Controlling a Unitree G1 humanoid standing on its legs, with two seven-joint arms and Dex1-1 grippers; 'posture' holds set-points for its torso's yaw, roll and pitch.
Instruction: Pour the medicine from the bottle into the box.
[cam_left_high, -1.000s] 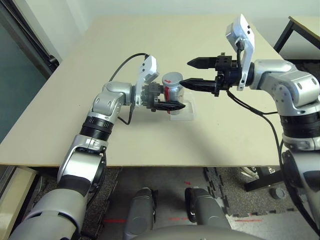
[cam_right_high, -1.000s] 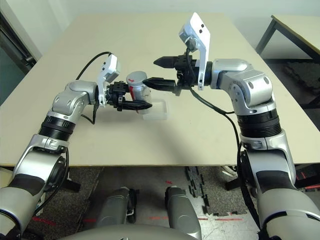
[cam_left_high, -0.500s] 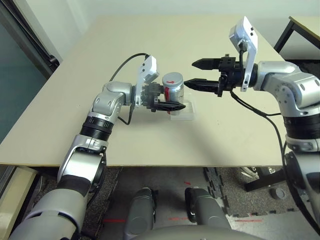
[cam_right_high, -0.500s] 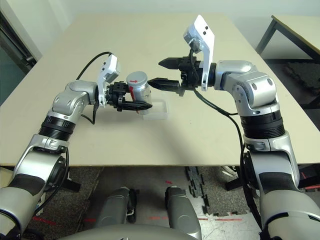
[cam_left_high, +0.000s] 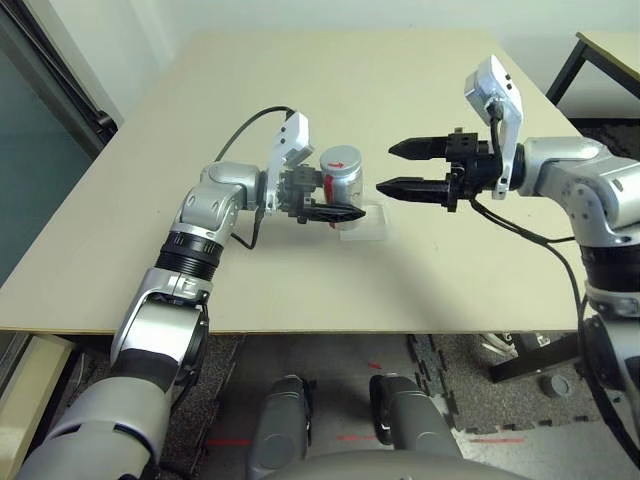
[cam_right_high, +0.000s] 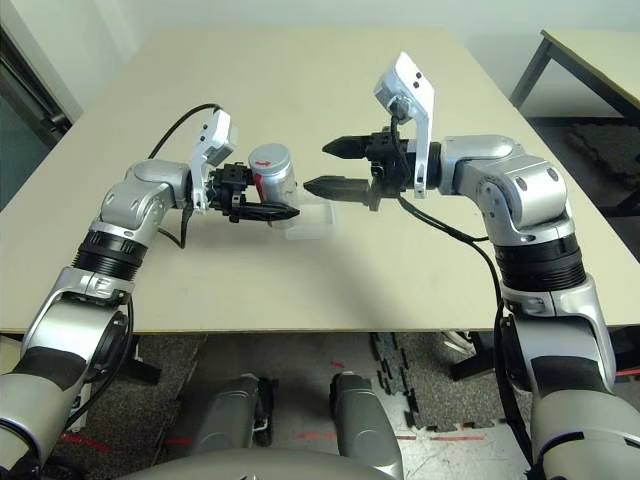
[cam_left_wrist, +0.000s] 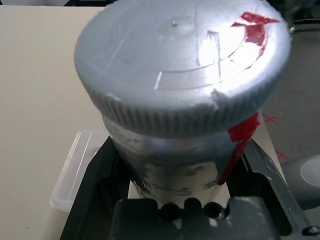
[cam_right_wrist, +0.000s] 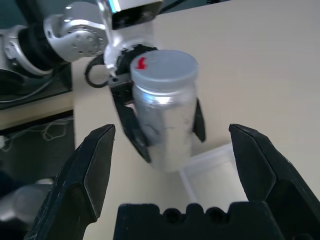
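L tool (cam_left_high: 335, 212) clamped on the bottle (cam_left_high: 340, 178), upright, cap on, just above the box (cam_left_high: 365, 226) on the desk (cam_left_high: 420, 100). R tool (cam_left_high: 394, 168) wide open nearby. I'd square it on the cap, pinch, then twist.

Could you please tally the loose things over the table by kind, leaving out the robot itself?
Bottle, silver-grey with a grey cap still on, held in the left gripper: 1
Clear plastic box, lying on the table under the bottle: 1
Total: 2
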